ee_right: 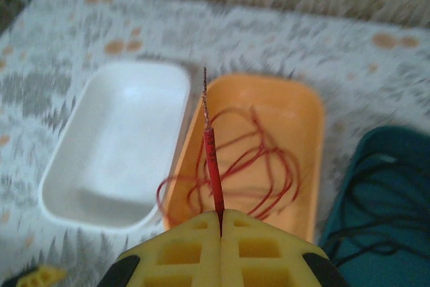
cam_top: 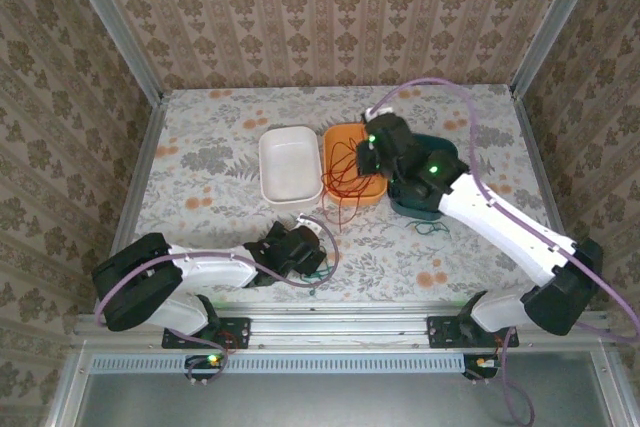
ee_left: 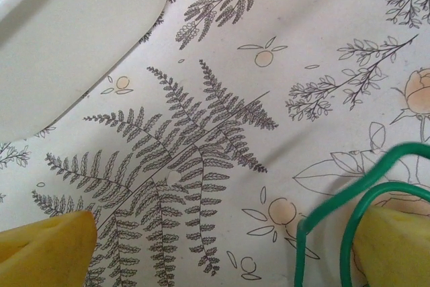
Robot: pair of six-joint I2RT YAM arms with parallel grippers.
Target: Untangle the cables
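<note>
well to the near left of the orange tray (cam_top: 333, 137), the left pincer (ee_left: 225, 223) hangs low over the flowered bench (cam_top: 200, 147), its yellow fingers (ee_left: 47, 250) spread wide and gripping nothing. a green cable (ee_left: 297, 253) lies in loose loops on the bench at the right-hand finger; whether it touches that finger cannot be told. the white tray (cam_top: 266, 162) sits just left of the orange tray, their long sides close together. over the orange tray, the right pincer (ee_right: 222, 226) is clenched on a red cable (ee_right: 213, 159), pinching it near one end so that a short length runs straight out from between the closed fingers and finishes in a bare wire tip. the rest of the red cable loops about inside the orange tray, with a few strands spilling over its near rim onto the bench. just right of the orange tray stands a teal tray (ee_right: 386, 132), with black cables (ee_right: 383, 221) coiled inside and the right arm crossing above it. a second green strand (cam_top: 430, 229) lies on the bench to the near right of the orange tray.
</note>
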